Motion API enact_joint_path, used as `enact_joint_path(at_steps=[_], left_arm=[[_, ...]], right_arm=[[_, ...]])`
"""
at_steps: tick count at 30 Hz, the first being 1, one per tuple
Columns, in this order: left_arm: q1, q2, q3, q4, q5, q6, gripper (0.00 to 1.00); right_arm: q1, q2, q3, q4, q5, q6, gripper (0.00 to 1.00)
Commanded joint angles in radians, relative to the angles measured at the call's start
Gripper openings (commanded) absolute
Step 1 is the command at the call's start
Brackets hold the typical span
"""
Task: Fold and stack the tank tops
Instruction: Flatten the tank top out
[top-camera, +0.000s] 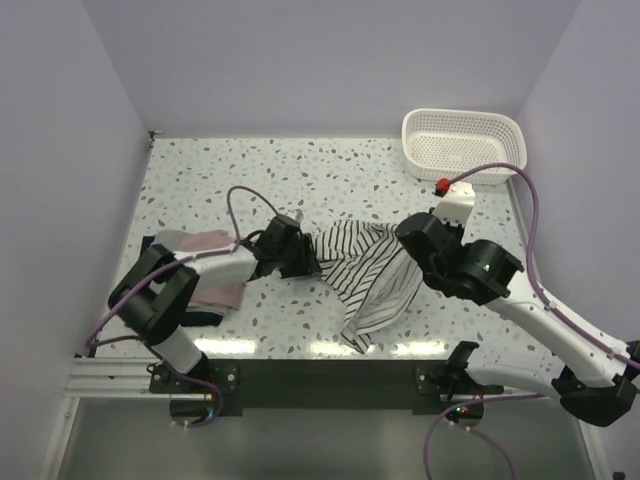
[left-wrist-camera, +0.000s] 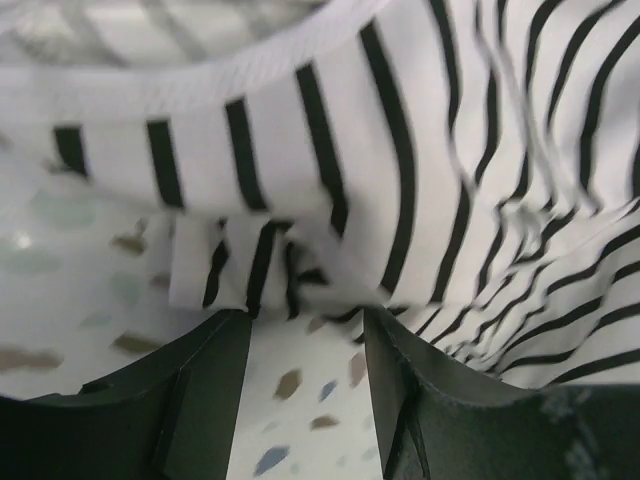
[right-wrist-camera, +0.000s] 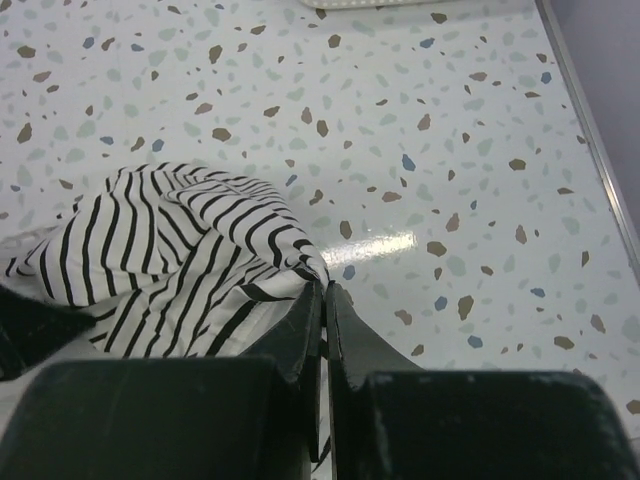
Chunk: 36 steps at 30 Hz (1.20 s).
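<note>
The white tank top with black stripes lies crumpled at the table's middle, trailing toward the front edge. My right gripper is shut on a fold at its right edge, with the cloth bunched to the left of it. My left gripper is at the top's left edge. It is open, and the hem of the striped top lies just past the fingertips, not between them. The pink tank top lies flat at the left under my left arm. A dark cloth edge shows beneath it.
A white lattice basket stands at the back right corner. The speckled table is bare behind the striped top. A metal rail runs along the front edge. Purple cables loop near both arms.
</note>
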Motion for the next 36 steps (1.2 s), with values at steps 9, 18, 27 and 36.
enact_joint_path(at_steps=[9,18,27,36], left_arm=[[0.027,0.437,0.486,-0.004,-0.076,-0.082,0.3],[0.205,0.512,0.838,-0.111,-0.156,-0.001,0.0],[0.325,0.661,1.355,-0.378,-0.095,0.178,0.0],[0.323,0.688,1.292,-0.411,0.048,0.243,0.4]], right_arm=[[-0.02,0.005,0.113,0.055,0.021,-0.117,0.0],[-0.023,0.017,0.141,0.11,-0.031,-0.151,0.0],[-0.047,0.002,-0.025,0.128,-0.054,-0.071,0.0],[-0.323,0.094,-0.324,0.355,-0.207,-0.119,0.0]])
